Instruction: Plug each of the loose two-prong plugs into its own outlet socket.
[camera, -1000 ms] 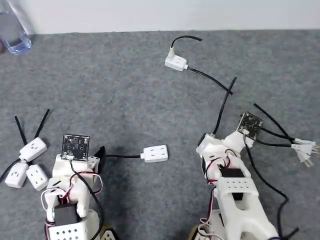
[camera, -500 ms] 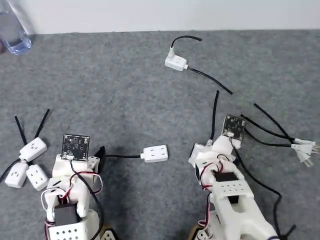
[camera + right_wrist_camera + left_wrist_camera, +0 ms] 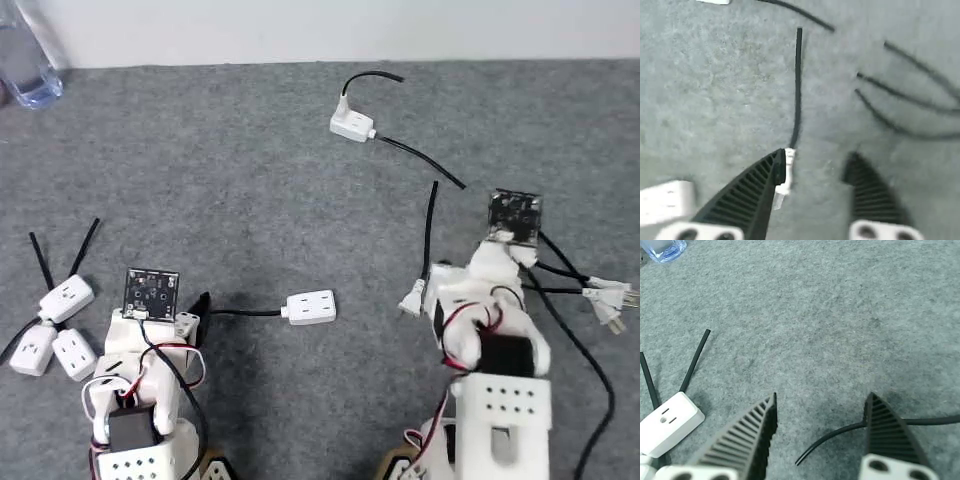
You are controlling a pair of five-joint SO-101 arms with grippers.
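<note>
1. The loose plug [image 3: 412,298] I am after lies on the grey mat [image 3: 250,200], just left of the right gripper's fingers. Its black cord [image 3: 430,230] trails away toward the far side.
2. I judge the plug light and rigid, a small moulded body of smooth plastic, so it could slip or twist in a shallow pinch. The cord looks fairly stiff for its thickness and may drag or swing the plug once it is lifted.
3. I would take hold across the flat sides of the body, close behind the prongs. I would not grip the cord, because the prongs must stay aligned for pushing in.
4. The right gripper [image 3: 817,156] is raised above the mat, to the right of the plug, with its fingers [image 3: 760,185] partly open. The plug lies on the mat below the fingers and nothing is pinched.
5. The nearest outlet socket [image 3: 310,307] lies to the left of the plug, near but apart. It is light too, and I expect it to slide under a push unless it is braced.
6. The left gripper [image 3: 820,412] is also partly open and holds nothing. The socket's own lead [image 3: 830,436] runs on the mat by its fingertips.
7. More plugs [image 3: 608,298] lie at the far right edge, and three sockets [image 3: 52,335] cluster at the left.
</note>
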